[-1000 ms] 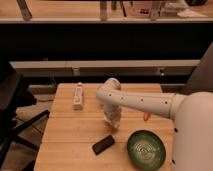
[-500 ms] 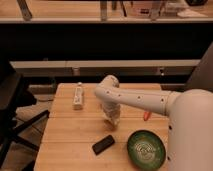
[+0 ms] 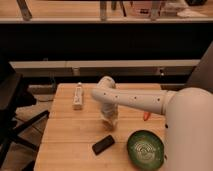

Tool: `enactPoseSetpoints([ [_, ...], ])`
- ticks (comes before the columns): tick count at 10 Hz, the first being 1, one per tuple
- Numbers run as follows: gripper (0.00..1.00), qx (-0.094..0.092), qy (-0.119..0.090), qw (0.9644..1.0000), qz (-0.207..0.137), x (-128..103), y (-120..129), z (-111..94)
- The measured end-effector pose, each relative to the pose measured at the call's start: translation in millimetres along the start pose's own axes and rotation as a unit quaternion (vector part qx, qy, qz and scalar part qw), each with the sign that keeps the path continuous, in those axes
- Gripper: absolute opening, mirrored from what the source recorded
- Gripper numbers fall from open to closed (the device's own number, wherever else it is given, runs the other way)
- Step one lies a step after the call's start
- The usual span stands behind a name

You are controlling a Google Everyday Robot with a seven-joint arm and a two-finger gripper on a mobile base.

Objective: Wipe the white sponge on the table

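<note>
My gripper [image 3: 109, 119] points straight down over the middle of the light-wood table [image 3: 65, 135], at the end of the white arm that reaches in from the right. It is shut on the white sponge [image 3: 109, 125], a crumpled cream piece hanging down to the tabletop under it. The gripper hides the sponge's upper part.
A flat black slab [image 3: 103, 144] lies just in front of the sponge. A green bowl [image 3: 145, 148] stands at the front right. A small white bottle stands at the back left. A small orange object [image 3: 146, 116] sits behind the arm. A black chair [image 3: 10, 110] stands to the left.
My gripper has moved a little to the left above the tabletop with the sponge under it. The slab, bowl and bottle have not moved.
</note>
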Motion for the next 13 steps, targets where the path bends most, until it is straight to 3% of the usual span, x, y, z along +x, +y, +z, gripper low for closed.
enactPoseSetpoints([
  [10, 0.01, -0.016, -0.009, 0.9979, -0.063, 9.7, -10.7, -3.4],
  [13, 0.01, -0.016, -0.011, 0.9976, -0.067, 7.7, -10.0, -3.7],
])
